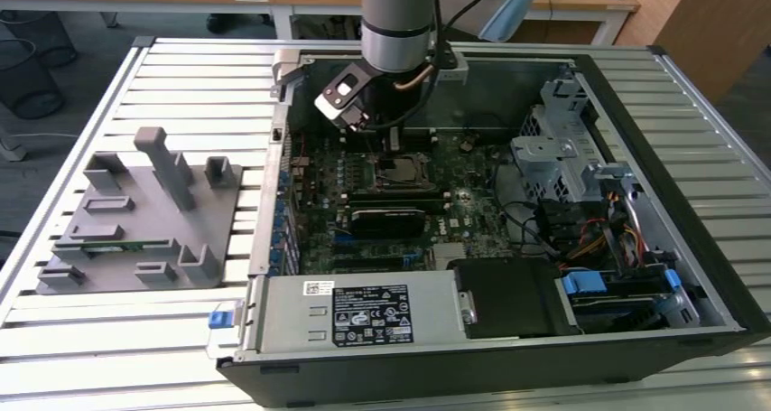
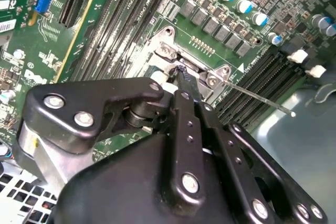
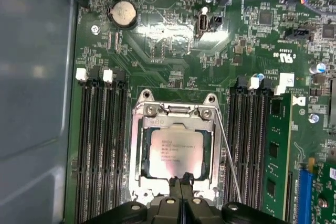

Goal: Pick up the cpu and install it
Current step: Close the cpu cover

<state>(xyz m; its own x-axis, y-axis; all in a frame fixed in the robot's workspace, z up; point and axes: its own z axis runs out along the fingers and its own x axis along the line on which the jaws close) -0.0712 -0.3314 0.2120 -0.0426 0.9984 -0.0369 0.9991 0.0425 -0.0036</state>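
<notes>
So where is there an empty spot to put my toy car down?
The bare slats of the table around the grey holder block, on the exterior view's left, are free. Inside the computer case it is crowded: the shut pincer sits right at the cpu in its socket, with memory slots on both sides.

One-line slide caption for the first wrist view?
Cpu lies in the socket; shut gripper at the socket's edge.
</notes>
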